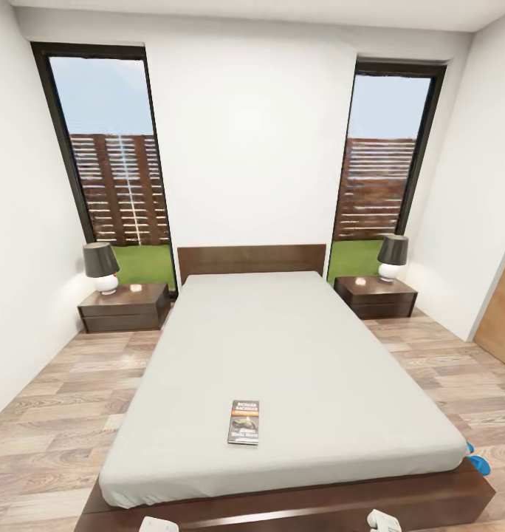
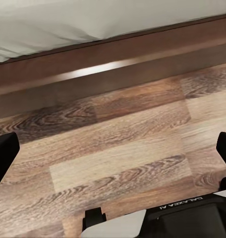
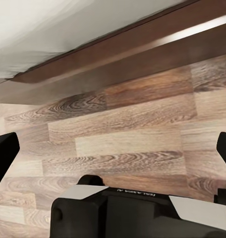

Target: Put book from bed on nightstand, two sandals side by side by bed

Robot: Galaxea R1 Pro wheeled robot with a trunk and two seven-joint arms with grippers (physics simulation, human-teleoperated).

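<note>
The book (image 1: pixel 243 422) on the bed (image 1: pixel 297 355), beyond both spread-open, empty tools (image 2: pixel 113 153) (image 3: pixel 113 153).

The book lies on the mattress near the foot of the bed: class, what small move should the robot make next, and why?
Probably reach one arm forward and up over the bed toward the book. It lies flat near the foot edge, close to the robot, while the left end effector and right end effector hang open over bare floor below the frame.
</note>
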